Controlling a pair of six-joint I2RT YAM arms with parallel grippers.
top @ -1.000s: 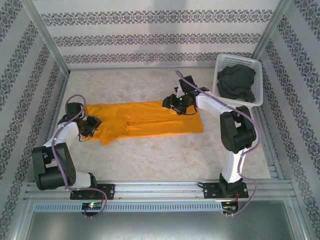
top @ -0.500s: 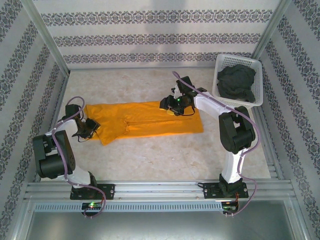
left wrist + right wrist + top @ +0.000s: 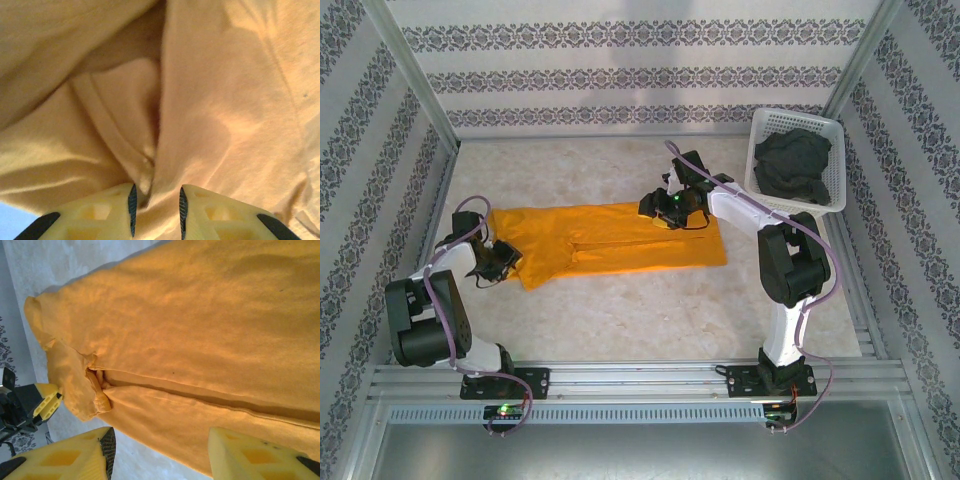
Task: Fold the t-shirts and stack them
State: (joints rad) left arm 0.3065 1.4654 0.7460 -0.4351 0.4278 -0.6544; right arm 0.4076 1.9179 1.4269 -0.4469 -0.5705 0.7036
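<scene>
The orange-yellow t-shirt (image 3: pixel 620 240) lies flat on the table, folded lengthwise, its collar end to the left. My left gripper (image 3: pixel 500 257) sits low on that left end. Bunched orange cloth (image 3: pixel 200 100) fills the narrow gap between its fingers, but the left gripper (image 3: pixel 156 200) is still part open. My right gripper (image 3: pixel 658 212) hovers over the shirt's far edge near the right end. In the right wrist view the right gripper (image 3: pixel 160 440) is part open with nothing held, above the shirt (image 3: pixel 200 340) and its central fold. The charcoal grey t-shirt (image 3: pixel 792 165) lies crumpled in the basket.
The white lattice basket (image 3: pixel 798 117) stands at the back right corner. Patterned walls and metal rails enclose the table on three sides. Bare marbled tabletop (image 3: pixel 620 320) lies in front of the shirt.
The left arm's elbow has swung left and its gripper has eased slightly nearer on the shirt's end. The right gripper has shifted a little left. The shirt has stayed put.
</scene>
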